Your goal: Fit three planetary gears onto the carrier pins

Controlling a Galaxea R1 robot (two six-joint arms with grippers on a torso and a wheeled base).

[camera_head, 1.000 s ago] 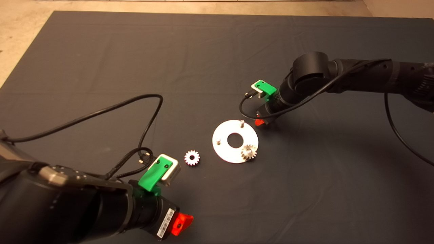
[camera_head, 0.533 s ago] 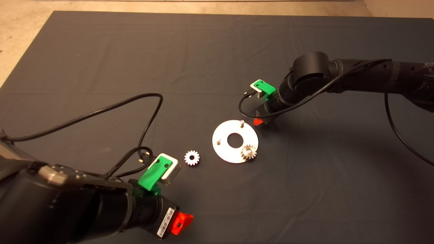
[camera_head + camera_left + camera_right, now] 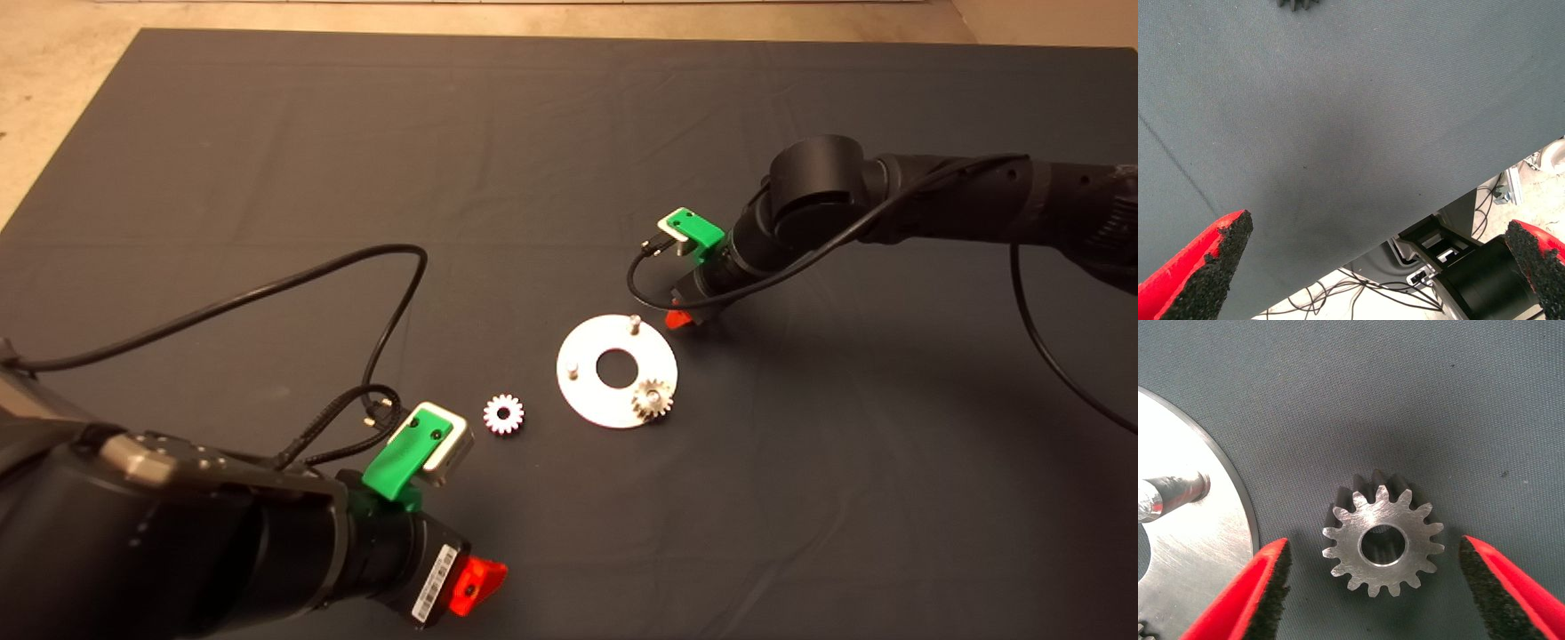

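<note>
Steel spur gear (image 3: 1383, 542) lay flat, bore upward, beside round silver carrier disc (image 3: 1188, 533), between the right gripper's (image 3: 1375, 587) spread fingers; left gripper (image 3: 1381, 267) likewise spread.

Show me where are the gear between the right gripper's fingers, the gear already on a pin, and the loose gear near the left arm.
gear between the fingers (image 3: 1382, 543), right wrist view, its flat face.
gear on a pin (image 3: 653, 398), head view, its centre.
loose gear (image 3: 503, 414), head view, its centre.

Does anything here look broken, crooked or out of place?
Nothing stands out. One gear sits on a pin of the silver disc; another lies flat on the mat, a third lies flat between the right gripper's open fingers.
</note>
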